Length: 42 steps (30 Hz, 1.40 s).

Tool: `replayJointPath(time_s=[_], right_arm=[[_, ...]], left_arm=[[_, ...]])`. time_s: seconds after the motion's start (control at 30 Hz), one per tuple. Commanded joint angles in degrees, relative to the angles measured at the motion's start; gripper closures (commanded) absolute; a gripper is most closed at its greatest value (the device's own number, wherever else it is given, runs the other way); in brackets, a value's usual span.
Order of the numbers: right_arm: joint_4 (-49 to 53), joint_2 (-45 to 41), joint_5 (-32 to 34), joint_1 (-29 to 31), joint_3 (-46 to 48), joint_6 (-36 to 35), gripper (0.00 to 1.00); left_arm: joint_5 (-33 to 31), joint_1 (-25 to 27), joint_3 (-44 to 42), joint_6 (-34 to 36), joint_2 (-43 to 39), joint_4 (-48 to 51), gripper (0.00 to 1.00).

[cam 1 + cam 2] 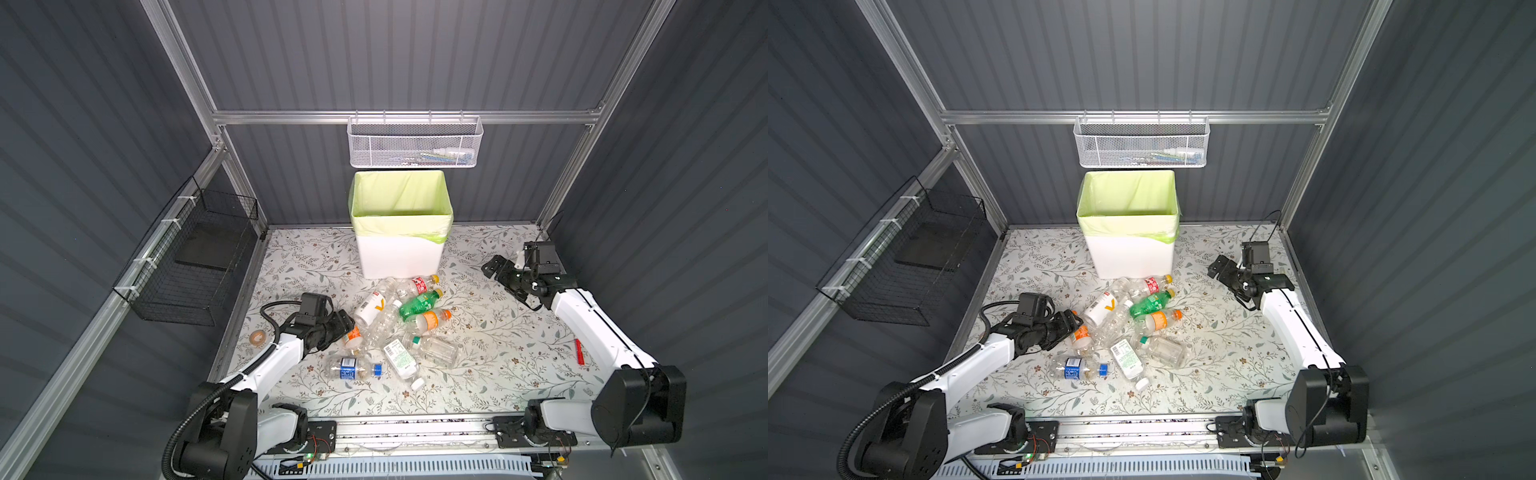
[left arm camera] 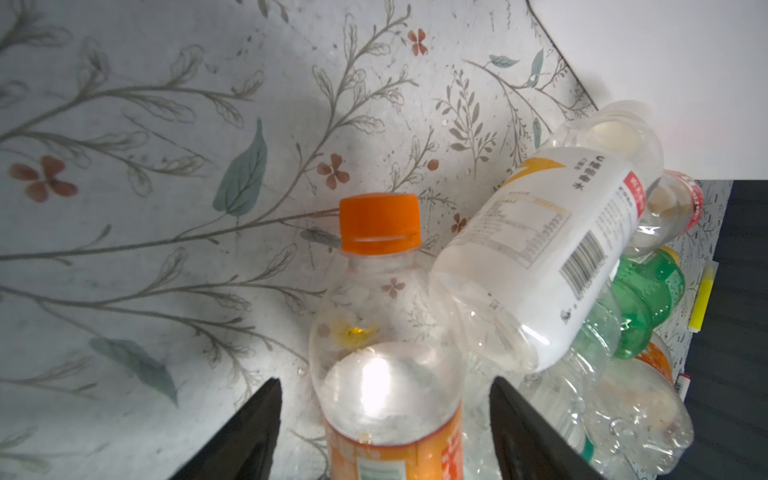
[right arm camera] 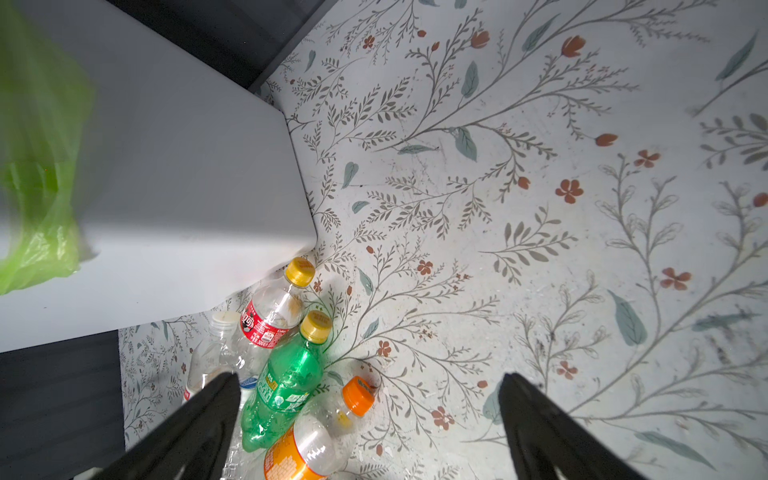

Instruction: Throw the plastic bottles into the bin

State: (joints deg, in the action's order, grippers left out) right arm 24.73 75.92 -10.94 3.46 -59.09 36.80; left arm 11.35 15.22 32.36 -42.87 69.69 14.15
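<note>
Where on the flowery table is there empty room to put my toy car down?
Bare patches of the flowery tabletop: right, between the pile of plastic bottles and the small red stick; back left, beside the tall white bin; front, before the metal rail. Crowded: the bottle pile before the bin, where the left gripper reaches in.

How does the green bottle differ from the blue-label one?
The green bottle is tinted green with a yellow cap; the blue-label bottle is clear with a blue cap. The green bottle lies fairly near the bin; the blue-label bottle lies much farther from it. Both lie on their sides, capped.
</note>
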Motion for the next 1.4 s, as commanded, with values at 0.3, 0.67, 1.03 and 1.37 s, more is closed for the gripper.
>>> replayJointPath(time_s=[0.3, 0.67, 1.03, 1.37], right_arm=[[-2.14, 1.30, -1.36, -1.51, 2.99, 0.85, 0.01], [-3.80, 0.90, -1.70, -2.45, 4.67, 0.92, 0.01], [-4.83, 1.82, -3.67, -2.54, 5.99, 1.43, 0.02], [-5.88, 1.88, -5.65, -2.50, 6.20, 2.58, 0.03]], left_arm=[[-0.08, 0.60, 1.72, 4.98, 6.75, 0.01, 0.30], [-3.74, 0.51, 4.82, 5.56, 8.09, 0.63, 0.44], [-4.38, -5.54, 2.09, 4.77, -1.18, 2.45, 0.47], [-1.11, -6.96, 25.89, 7.57, -0.71, 3.72, 0.47]])
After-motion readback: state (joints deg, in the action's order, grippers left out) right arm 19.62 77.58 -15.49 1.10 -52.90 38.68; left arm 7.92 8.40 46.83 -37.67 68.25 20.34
